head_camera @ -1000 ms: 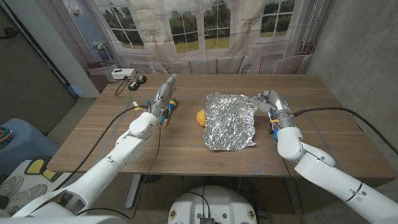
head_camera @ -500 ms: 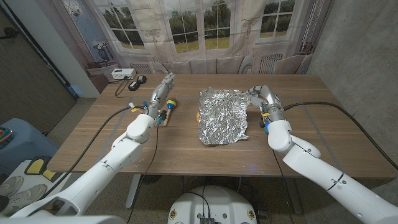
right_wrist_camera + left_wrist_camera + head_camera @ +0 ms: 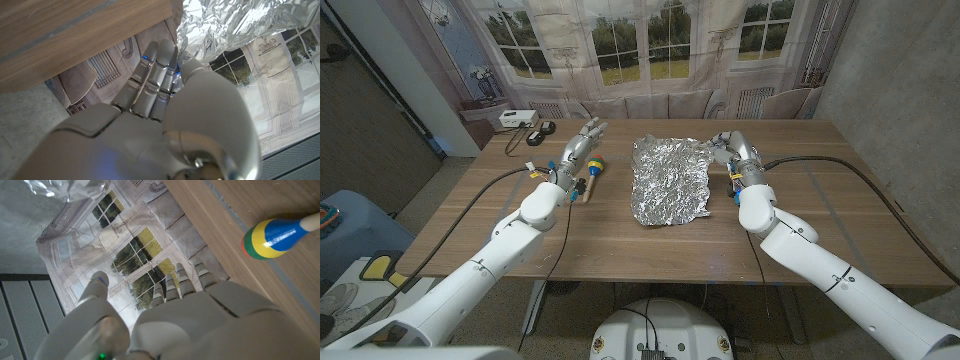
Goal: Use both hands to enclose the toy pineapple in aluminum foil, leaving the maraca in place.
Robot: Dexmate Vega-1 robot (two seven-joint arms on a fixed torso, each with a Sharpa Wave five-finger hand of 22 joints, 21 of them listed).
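At the foil's right edge, the right hand (image 3: 729, 150) pinches the aluminum foil (image 3: 668, 179), its fingers (image 3: 152, 60) up against the crinkled sheet. Since a second ago it has dragged the sheet leftward, and the toy pineapple, whose yellow side peeked out at the foil's left edge, now lies hidden beneath. Across the wooden table (image 3: 840, 215), the left hand (image 3: 581, 147) hovers released, fingers spread, just above the maraca (image 3: 591, 170), which has stayed put.
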